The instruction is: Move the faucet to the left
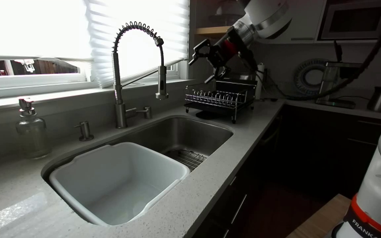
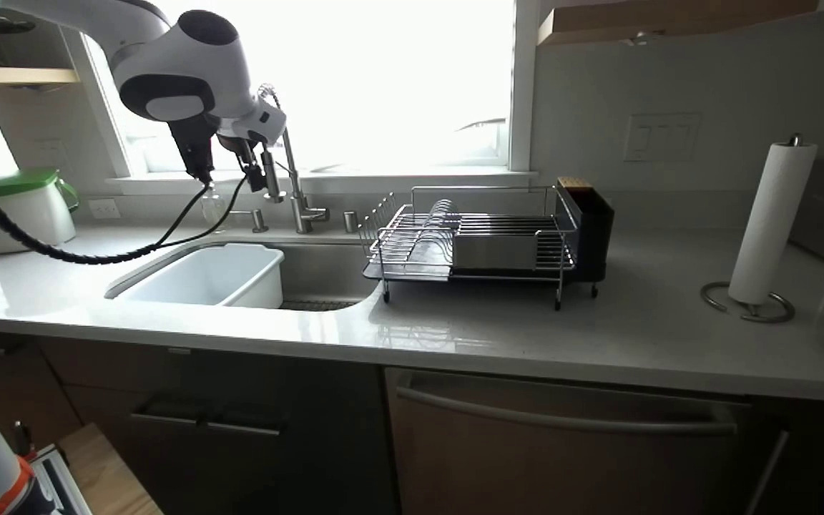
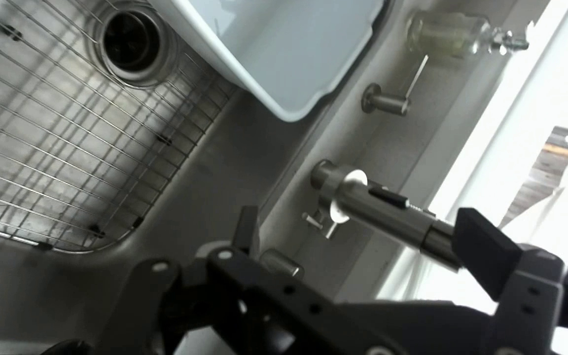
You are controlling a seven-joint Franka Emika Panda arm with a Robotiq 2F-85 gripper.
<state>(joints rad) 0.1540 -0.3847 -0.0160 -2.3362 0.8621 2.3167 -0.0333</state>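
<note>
Faucet (image 1: 118,94) upright, arm (image 1: 265,15) aslant, downward beside it, spread claw (image 1: 199,71) near but apart.

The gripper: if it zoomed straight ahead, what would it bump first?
Probably the faucet's spray head: the open gripper seems aimed at it in the wrist view, though how far off it hangs is unclear.

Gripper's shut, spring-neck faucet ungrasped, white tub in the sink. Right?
One thing off: the gripper is open, not shut. The wrist view shows its fingers spread wide apart. Rest stands: spring-neck faucet ungrasped, white tub in the sink.
</note>
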